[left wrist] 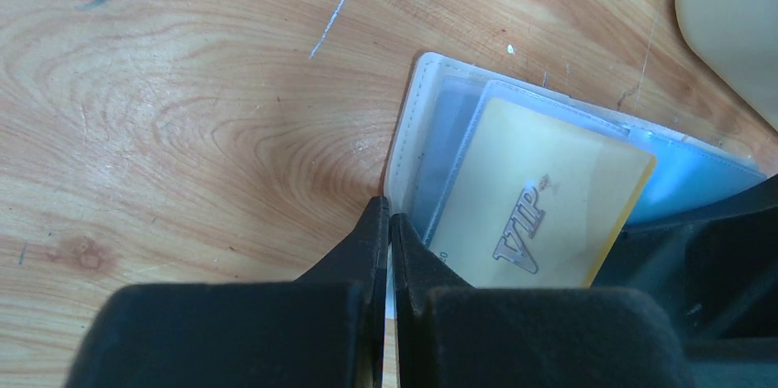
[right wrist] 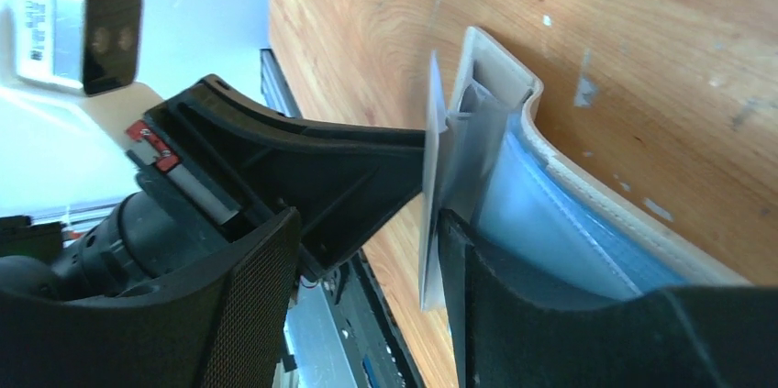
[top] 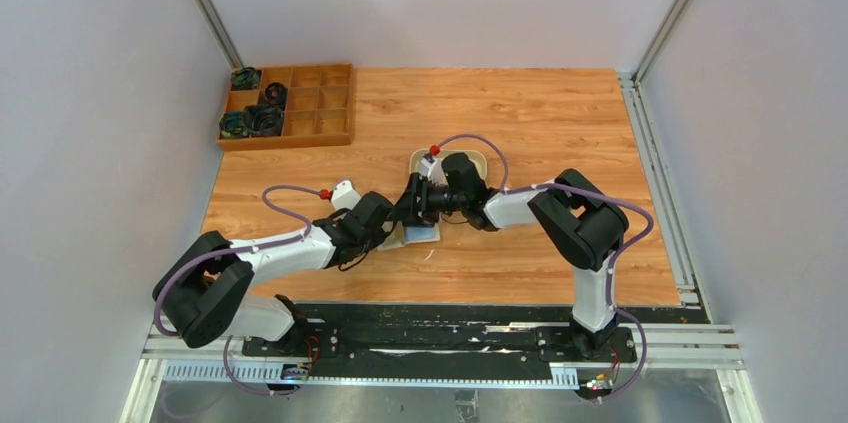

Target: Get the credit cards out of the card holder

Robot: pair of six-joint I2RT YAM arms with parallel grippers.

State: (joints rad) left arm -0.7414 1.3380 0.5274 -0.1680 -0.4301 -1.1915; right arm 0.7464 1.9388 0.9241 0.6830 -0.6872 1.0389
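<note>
Left gripper (left wrist: 389,216) clamps the lower-left edge of the card holder (left wrist: 417,122); yellow credit card (left wrist: 541,195) pokes out rightward (nearer the right gripper (right wrist: 367,223), jaws part-open).

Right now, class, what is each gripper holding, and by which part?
The left gripper is shut on the card holder, pinching its outer edge beside the yellow card. The right gripper stands open, holding nothing.

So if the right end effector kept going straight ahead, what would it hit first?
Probably the thin pale sheet standing up from the card holder, with the left end effector pinching it just behind; depth is unclear.
</note>
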